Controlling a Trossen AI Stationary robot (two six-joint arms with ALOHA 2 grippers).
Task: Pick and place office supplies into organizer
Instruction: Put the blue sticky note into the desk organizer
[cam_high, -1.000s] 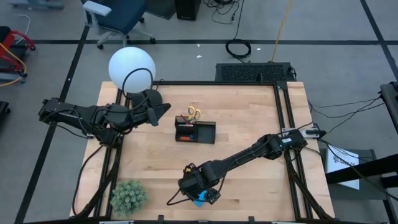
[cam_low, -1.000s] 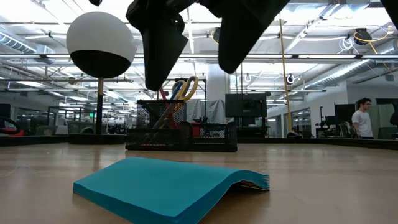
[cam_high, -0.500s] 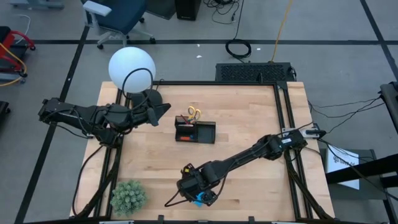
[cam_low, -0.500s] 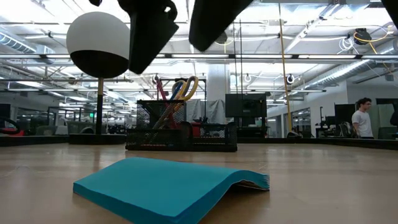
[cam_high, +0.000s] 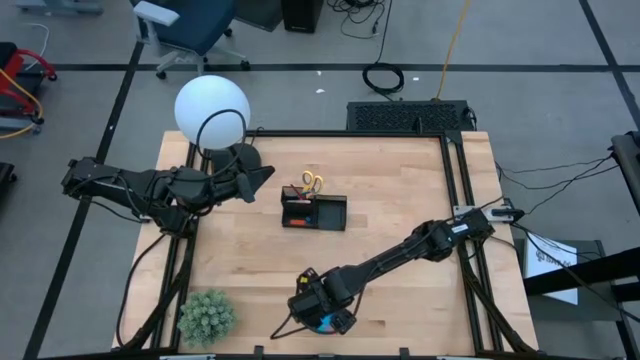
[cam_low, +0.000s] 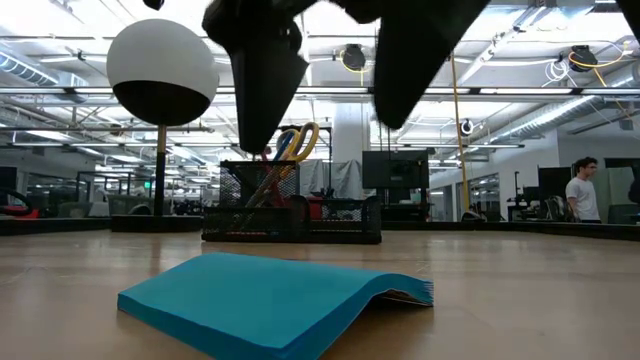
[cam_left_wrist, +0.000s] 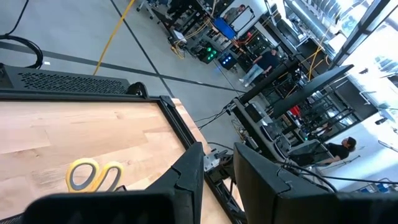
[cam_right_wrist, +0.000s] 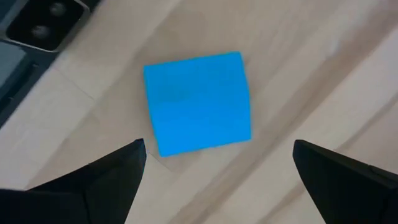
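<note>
Near edge, low view: blue pad flat on the table, one corner curled up. Right gripper hangs directly above it, fingers wide apart, nothing held, not touching the pad. Vs half a second ago the fingers are open just as wide but sit a bit further right in the low view; a second ago they looked about like now. Pad itself has not moved.

High view: right gripper is at the table's front edge over the pad, only a sliver of blue showing under it. It has shifted slightly toward the front edge since the earlier frames. Right wrist view: pad lies between the two open fingers, well clear of both.

Plant at front left corner, unchanged.

Mid table: organizer, same spot. Scissors stand in its tall compartment, yellow handles up, pens beside them. Something red in the low compartment, can't tell what.

Far left: left gripper waits near the lamp, unchanged, fingers a little apart, empty.
</note>
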